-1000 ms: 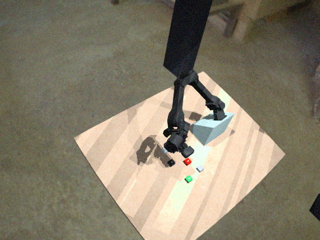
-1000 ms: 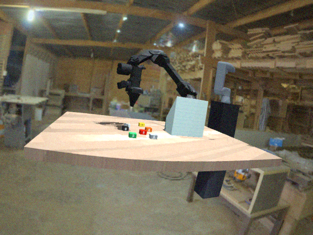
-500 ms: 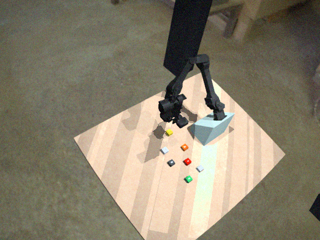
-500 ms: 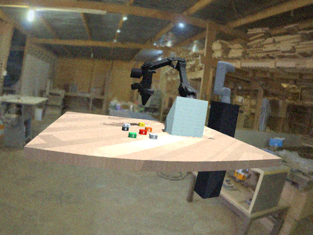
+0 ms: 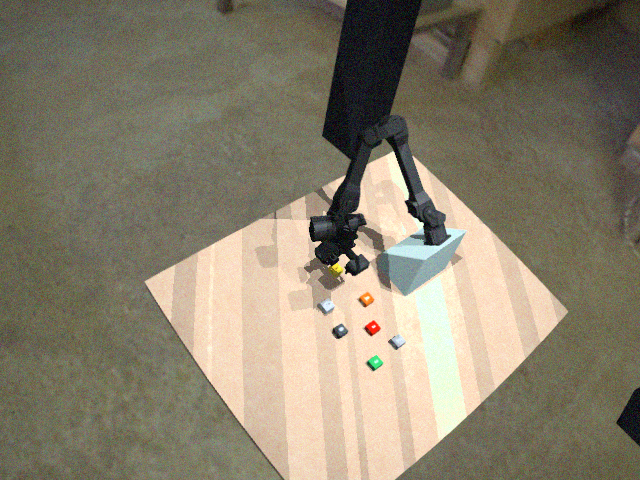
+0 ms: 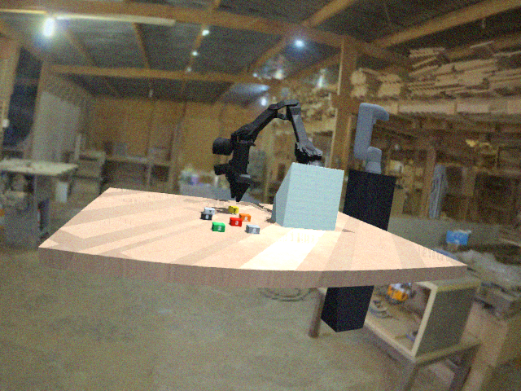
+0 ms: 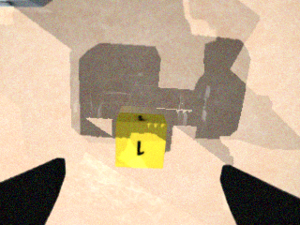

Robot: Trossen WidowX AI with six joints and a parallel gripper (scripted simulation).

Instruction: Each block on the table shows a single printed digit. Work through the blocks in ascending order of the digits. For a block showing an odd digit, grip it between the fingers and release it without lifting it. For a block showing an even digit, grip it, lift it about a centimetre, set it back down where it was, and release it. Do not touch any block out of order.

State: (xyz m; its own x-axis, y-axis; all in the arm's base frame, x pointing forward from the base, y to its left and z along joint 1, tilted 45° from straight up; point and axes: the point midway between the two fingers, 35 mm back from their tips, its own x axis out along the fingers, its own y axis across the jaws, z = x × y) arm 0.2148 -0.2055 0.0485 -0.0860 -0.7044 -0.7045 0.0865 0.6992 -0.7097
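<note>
The yellow block (image 5: pixel 336 269) (image 6: pixel 233 208) (image 7: pixel 141 145) with the digit 1 on its top stands on the wooden table (image 5: pixel 232 335) (image 6: pixel 126 235). My gripper (image 5: pixel 342 262) (image 6: pixel 238 195) (image 7: pixel 144 170) is open and empty. It hangs just above the yellow block with a finger out to each side, touching nothing. Towards the front stand a dark block (image 5: pixel 340 330) (image 6: pixel 206 216), a green block (image 5: pixel 375 362) (image 6: pixel 217 226), a red block (image 5: pixel 372 327) (image 6: pixel 235 221), an orange block (image 5: pixel 366 298) (image 6: pixel 244 217) and two light grey blocks (image 5: pixel 326 306) (image 5: pixel 397 341) (image 6: pixel 208 210) (image 6: pixel 252 229).
The arm's pale blue base block (image 5: pixel 418 260) (image 6: pixel 308 197) stands right of the blocks. A tall black pillar (image 5: pixel 369 67) (image 6: pixel 369 197) rises behind the table. The other blocks sit in a tight cluster in front of the gripper.
</note>
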